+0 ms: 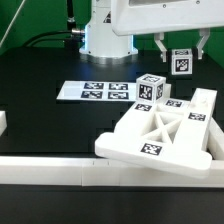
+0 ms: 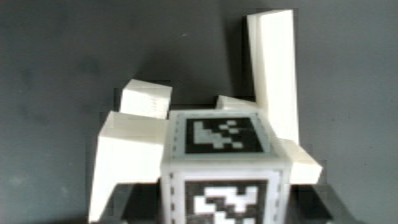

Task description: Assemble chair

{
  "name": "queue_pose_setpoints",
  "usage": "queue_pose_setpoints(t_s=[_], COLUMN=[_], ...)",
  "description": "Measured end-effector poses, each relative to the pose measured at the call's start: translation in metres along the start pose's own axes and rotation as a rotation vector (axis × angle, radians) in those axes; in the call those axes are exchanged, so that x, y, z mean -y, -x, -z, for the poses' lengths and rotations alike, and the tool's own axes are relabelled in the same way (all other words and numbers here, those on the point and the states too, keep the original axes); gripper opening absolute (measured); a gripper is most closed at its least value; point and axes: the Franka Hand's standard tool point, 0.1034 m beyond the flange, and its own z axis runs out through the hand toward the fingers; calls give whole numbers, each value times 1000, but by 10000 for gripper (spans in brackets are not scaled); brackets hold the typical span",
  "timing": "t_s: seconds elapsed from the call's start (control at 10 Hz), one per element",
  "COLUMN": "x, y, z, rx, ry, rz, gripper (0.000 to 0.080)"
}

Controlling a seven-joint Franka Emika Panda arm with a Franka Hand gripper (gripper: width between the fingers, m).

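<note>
1. Claw (image 1: 182,52) is up in the air at the exterior view's right, fingers partly closed on a small leg block (image 1: 182,62); I read that as a firm hold, tag face toward the camera.
2. Wrist view agrees: block (image 2: 222,160) fills the near frame between the finger tips, tags on two faces, hanging well clear of the worktop (image 1: 50,120).
3. Chair pile sits below and toward the camera from the claw: X-braced frame (image 1: 155,135) lying flat at the front, hard against the front rail (image 1: 60,168).
4. A second leg block (image 1: 150,90) stands behind the frame, just beside it, toward the exterior view's left of my held block.
5. Slab (image 1: 203,103) lies at the frame's far right side, touching or nearly so; can't tell which.
6. Key relation: target parts lie below the claw and a bit nearer the camera, so my guess is the next move is a descent with a small shift forward.
7. In the wrist view a long white piece (image 2: 270,70) lies flat on the worktop past the held block; its long axis runs away from the camera. Risk: clipping it on the way down.
8. Marker board (image 1: 95,92) is flat on the worktop, well off to the exterior view's left, out of the path.
9. Only one arm, so no choice of side.
</note>
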Motion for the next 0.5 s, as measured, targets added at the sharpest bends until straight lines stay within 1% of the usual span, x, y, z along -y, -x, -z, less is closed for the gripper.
queue_pose_setpoints(t_s=[0.1, 0.2, 0.3, 0.5], x=[2, 9, 18, 30], y=[-3, -16, -35, -72], z=[2, 8, 13, 14], rx=[2, -10, -38, -61], ry=[-2, -9, -4, 3], rz=[3, 11, 31, 54], gripper=[284, 284, 284, 284])
